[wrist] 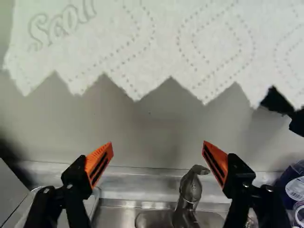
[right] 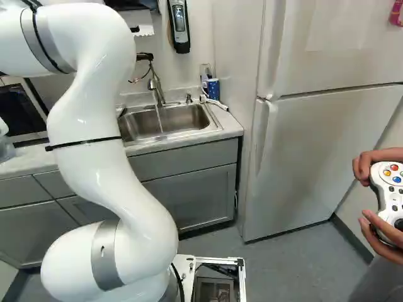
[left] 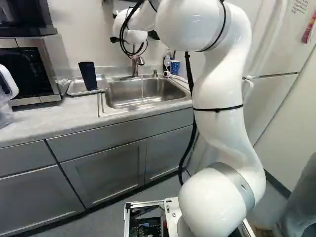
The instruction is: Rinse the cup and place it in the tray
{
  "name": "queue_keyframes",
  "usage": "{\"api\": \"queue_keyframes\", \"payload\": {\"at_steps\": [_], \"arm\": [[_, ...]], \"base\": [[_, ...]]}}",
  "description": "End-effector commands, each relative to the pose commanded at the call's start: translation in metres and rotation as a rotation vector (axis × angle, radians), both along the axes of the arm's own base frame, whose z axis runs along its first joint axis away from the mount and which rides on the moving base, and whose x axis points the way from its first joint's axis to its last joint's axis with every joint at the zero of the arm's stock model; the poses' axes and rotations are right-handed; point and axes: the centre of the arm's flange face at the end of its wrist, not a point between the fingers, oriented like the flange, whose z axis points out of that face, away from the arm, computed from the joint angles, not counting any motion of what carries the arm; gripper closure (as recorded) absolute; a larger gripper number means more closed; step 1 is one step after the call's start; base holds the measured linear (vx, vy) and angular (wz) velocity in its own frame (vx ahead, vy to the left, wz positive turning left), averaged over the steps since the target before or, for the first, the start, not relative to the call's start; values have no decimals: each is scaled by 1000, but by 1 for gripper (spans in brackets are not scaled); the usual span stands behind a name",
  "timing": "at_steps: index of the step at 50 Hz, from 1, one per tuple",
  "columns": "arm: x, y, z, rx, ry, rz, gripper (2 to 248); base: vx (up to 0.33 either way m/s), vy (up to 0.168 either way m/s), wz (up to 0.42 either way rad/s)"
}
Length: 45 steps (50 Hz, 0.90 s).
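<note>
The dark cup point(left: 89, 75) stands wide end up in the metal tray point(left: 74, 89), left of the sink in the left base view. Part of my gripper point(left: 154, 35) shows beside the white wrist, above the sink area. In the wrist view the gripper point(wrist: 158, 159) is open, its orange pads far apart with nothing held between them. The faucet point(wrist: 191, 190) rises beyond the fingertips, nearer one finger. A thin stream of water point(left: 142, 90) runs from it into the sink point(left: 118, 93). A corner of the tray point(wrist: 92, 205) shows beside the other finger; the cup is out of that view.
Paper towel point(wrist: 156, 47) hangs ahead of and above the gripper, against the wall. A blue patterned cup point(right: 213, 89) stands right of the sink, near the refrigerator point(right: 315, 145). A microwave point(left: 32, 69) and clear pitcher point(left: 6, 94) are at the left. Hands hold a controller point(right: 389, 189).
</note>
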Motion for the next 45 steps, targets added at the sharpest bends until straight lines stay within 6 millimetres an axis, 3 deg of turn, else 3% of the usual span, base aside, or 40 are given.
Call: {"api": "queue_keyframes", "payload": {"at_steps": [45], "arm": [[-1, -3, -2, -8, 28, 2, 3]], "base": [[0, 0, 0]]}}
